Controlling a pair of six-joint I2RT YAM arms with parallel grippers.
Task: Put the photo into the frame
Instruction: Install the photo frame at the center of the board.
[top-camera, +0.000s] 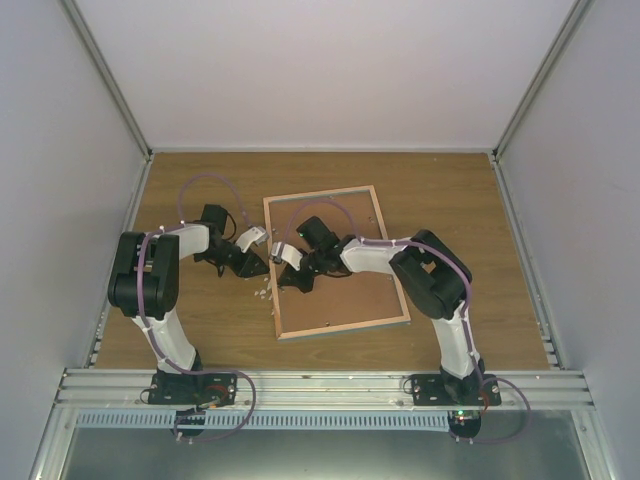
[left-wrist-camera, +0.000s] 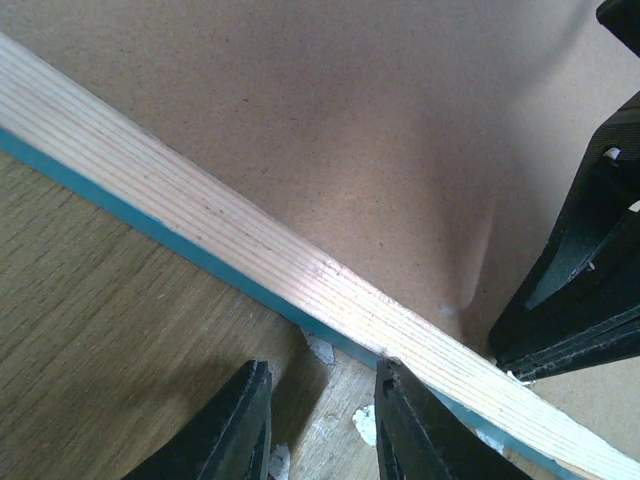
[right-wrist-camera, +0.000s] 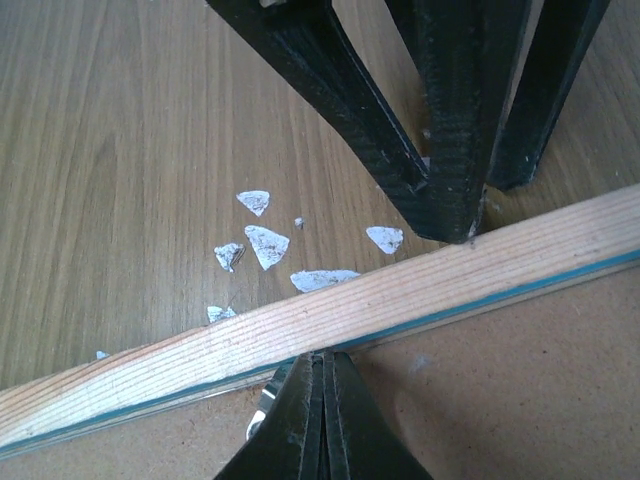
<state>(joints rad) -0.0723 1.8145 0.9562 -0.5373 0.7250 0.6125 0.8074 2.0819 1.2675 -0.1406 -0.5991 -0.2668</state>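
Frame (top-camera: 350, 290): face down on your worktop (top-camera: 200, 320), brown back up.
Your left gripper (left-wrist-camera: 320, 375): jaws part open, empty, one tip touching the frame's outer wooden edge.
Your right gripper (right-wrist-camera: 322, 360): jaws closed, empty, just inside that edge.
Scraps (right-wrist-camera: 265, 245): white, beside it.

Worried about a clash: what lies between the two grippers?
Only the light wood rail of the frame: left gripper on the table side, right gripper on its board side. Both wrist views show it.
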